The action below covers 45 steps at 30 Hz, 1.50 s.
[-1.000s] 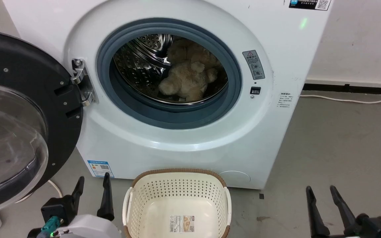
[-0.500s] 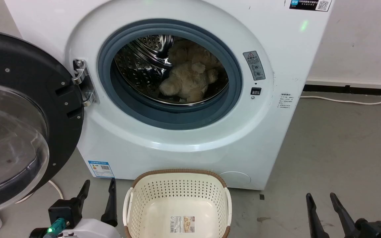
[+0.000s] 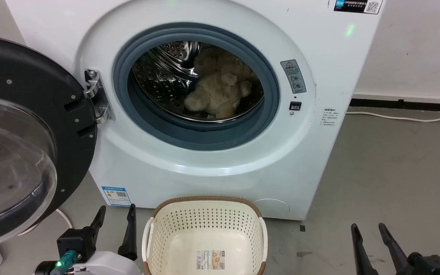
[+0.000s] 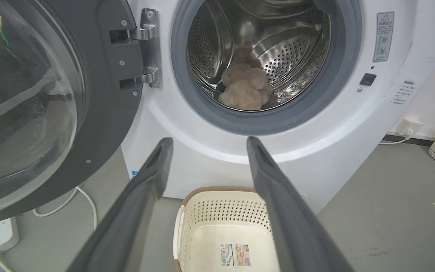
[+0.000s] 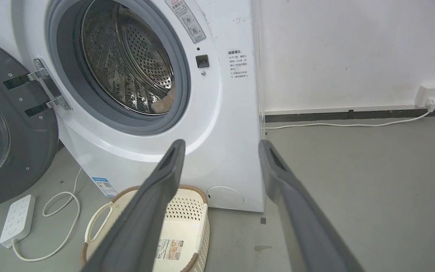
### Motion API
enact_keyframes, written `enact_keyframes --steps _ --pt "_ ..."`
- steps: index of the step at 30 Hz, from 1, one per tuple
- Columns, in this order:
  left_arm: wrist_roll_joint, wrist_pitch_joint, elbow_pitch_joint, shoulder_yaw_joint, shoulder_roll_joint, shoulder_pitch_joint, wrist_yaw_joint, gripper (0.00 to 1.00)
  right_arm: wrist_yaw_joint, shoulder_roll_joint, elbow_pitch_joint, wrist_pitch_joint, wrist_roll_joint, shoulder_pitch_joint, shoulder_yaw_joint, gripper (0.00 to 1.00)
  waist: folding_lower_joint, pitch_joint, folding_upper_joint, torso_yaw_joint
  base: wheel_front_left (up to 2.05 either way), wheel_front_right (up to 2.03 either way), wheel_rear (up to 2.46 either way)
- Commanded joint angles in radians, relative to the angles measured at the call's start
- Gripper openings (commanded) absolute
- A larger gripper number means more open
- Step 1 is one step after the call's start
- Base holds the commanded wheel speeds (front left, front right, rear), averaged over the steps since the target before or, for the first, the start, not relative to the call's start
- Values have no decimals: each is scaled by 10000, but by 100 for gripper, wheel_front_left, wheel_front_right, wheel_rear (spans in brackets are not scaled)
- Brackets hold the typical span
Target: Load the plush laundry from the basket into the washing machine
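The teddy bear (image 3: pixel 216 97) is lying deep in the washing machine (image 3: pixel 212 168), far from the basket (image 3: pixel 204 219). The left gripper (image 3: pixel 117 207) and right gripper (image 3: pixel 367 226) are hanging wide, holding nothing. Loading is looking done, so steering clear of the door (image 3: pixel 33 76) is mattering most.

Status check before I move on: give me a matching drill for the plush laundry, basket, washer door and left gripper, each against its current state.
1 plush laundry
2 basket
3 washer door
4 left gripper

a open, holding nothing
b swung wide
c lying in the drum
d on the floor, label showing

Pairs: 1-c, 2-d, 3-b, 4-a
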Motion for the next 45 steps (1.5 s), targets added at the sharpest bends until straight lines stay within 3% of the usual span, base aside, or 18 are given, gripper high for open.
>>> enact_keyframes --steps 1,4,5,45 --pt "-23 6 -45 -10 -1 -123 -13 100 -7 -2 20 29 43 70 22 100 -1 -9 0 1 0 0 0" --pt "-37 -18 -20 -10 -5 -129 -10 100 -7 -2 24 26 54 67 33 100 -1 -22 0 -3 0 0 0" --pt "-1 -12 9 5 -16 -1 -2 0 0 0 3 29 6 -1 21 0 0 -31 0 -5 0 0 0" --pt "1459 431 -166 973 -919 32 -710 0 -2 -1 -321 672 -589 -375 44 0 0 81 0 -51 0 0 0"
